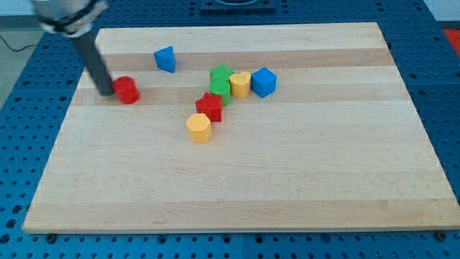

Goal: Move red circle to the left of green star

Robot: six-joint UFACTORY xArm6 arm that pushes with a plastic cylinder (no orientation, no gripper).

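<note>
A: Which step was in hand?

B: Judging by the layout, the push itself. My tip (107, 93) sat touching the left side of the red circle (128, 91), so any shove from there would have sent it rightward, toward the green star (221, 75).

A: And where was the circle?

B: On the left part of the bench (309, 180), well apart from the cluster. It already lay left of the star, but far off, a little nearer the view's bottom.

A: What did the next move call for?

B: Probably a steady push to the right and slightly toward the far edge, stopping short of the star. The red star (209, 106) and the yellow block (199, 127) lay below that line; the blue block (165, 59) above it.

A: The arm's pose?

B: The rod leaned down from the view's top left, its upper end blurred.

A: The pincer?

B: There was none, only the rod, so nothing spread or pinched.
</note>
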